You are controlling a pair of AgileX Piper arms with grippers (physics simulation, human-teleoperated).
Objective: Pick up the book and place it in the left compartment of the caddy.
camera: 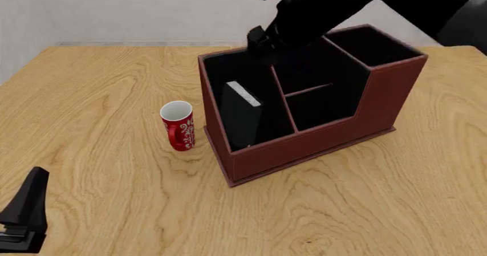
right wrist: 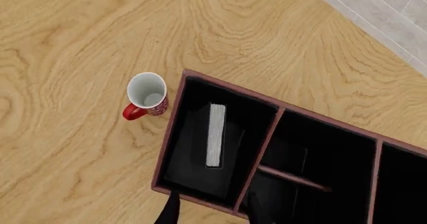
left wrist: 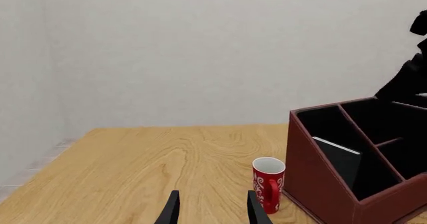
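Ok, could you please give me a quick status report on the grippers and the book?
Left gripper open, low over table. Right gripper open above caddy. Book standing in left compartment, released. Red mug beside caddy, clear.

No legible writing anywhere; the mug (camera: pixel 179 125) shows only white swirls.

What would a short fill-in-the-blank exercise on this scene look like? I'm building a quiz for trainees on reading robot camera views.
1. The book stands in the caddy's ______ compartment.
2. The red mug stands upright on the ______, outside the caddy.
3. The mug's inside is coloured ______.
4. The right gripper holds ______, its jaws apart.

Missing words: left; table; white; nothing
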